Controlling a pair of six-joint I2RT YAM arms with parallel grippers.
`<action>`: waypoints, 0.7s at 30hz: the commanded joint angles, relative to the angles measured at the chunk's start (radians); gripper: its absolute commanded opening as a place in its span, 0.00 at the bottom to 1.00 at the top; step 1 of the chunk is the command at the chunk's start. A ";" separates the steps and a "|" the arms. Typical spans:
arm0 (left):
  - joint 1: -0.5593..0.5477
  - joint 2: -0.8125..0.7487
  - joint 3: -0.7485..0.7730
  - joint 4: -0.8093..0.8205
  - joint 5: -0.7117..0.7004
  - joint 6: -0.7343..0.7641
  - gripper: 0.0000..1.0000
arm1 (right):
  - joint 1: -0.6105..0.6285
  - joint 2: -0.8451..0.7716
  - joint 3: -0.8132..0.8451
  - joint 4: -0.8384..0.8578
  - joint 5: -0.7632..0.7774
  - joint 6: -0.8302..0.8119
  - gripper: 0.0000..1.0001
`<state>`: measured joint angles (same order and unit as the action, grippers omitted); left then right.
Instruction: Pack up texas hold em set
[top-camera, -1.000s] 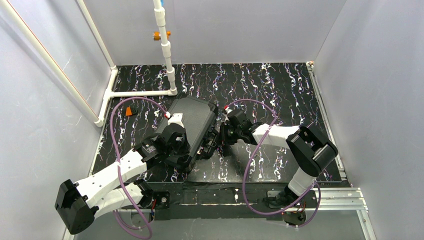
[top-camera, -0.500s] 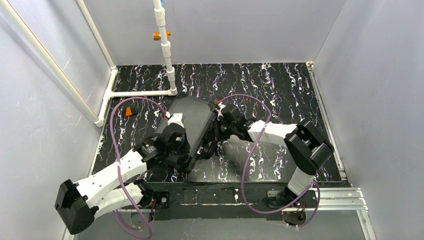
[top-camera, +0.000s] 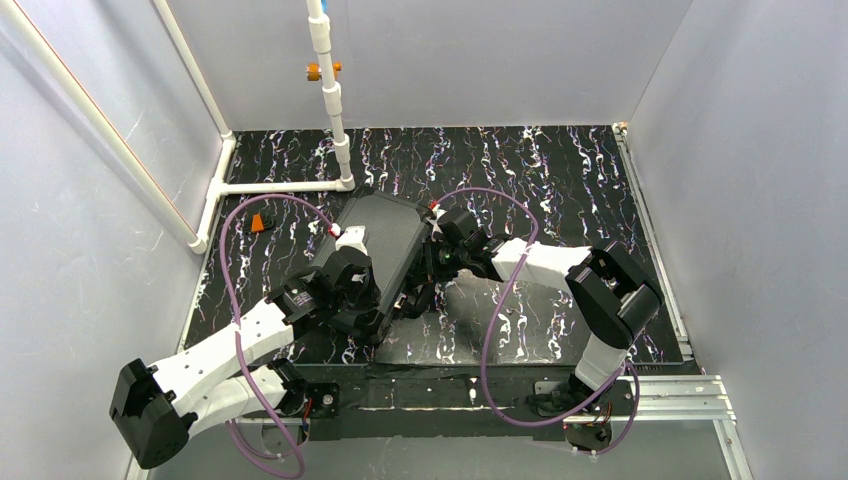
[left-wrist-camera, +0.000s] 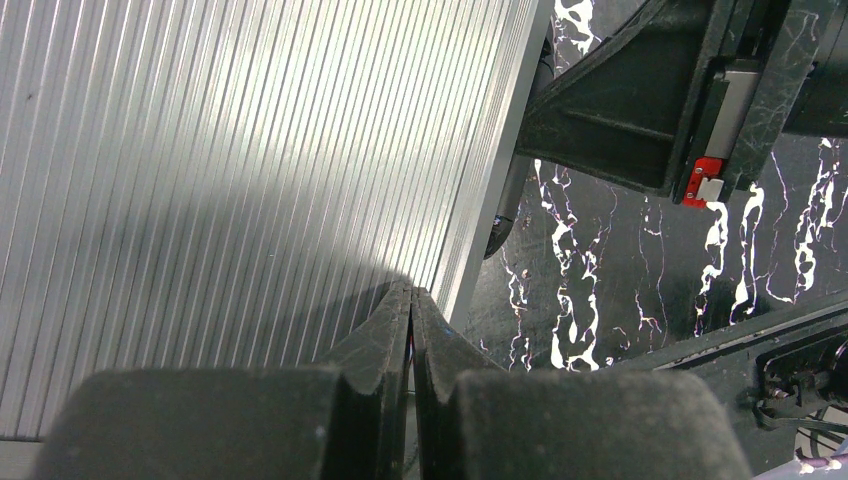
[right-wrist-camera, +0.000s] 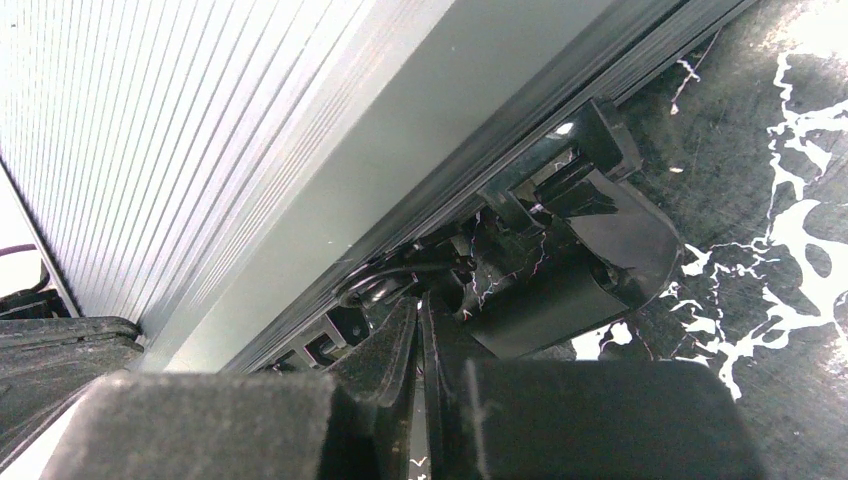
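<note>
Lying shut, black ribbed case (top-camera: 385, 240).

Case lid (left-wrist-camera: 250, 170) is finely ribbed with a brushed-metal sheen up close, but from above it just reads as dull dark grey. Its latch (right-wrist-camera: 590, 250) is smooth black plastic, fairly shiny. The table (top-camera: 560, 170) is black faux-marble with white veins and a slight gloss. Left gripper (left-wrist-camera: 411, 297) is matt, grainy black plastic. Pipes (top-camera: 330, 90) at 11 o'clock are smooth white plastic. Rail (top-camera: 650, 395) at 5 o'clock is bare metal.
</note>
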<state>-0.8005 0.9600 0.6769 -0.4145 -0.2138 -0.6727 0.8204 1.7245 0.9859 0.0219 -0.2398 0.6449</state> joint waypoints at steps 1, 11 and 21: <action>-0.003 0.048 -0.077 -0.184 0.045 0.006 0.00 | 0.014 -0.005 0.051 0.062 -0.003 0.012 0.13; -0.003 0.044 -0.078 -0.184 0.045 0.006 0.00 | 0.014 0.015 -0.028 0.067 0.037 -0.008 0.12; -0.003 0.046 -0.076 -0.187 0.048 0.005 0.00 | 0.014 0.056 -0.057 0.094 0.050 -0.036 0.12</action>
<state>-0.8005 0.9581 0.6743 -0.4110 -0.2134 -0.6735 0.8276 1.7493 0.9504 0.0647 -0.2127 0.6384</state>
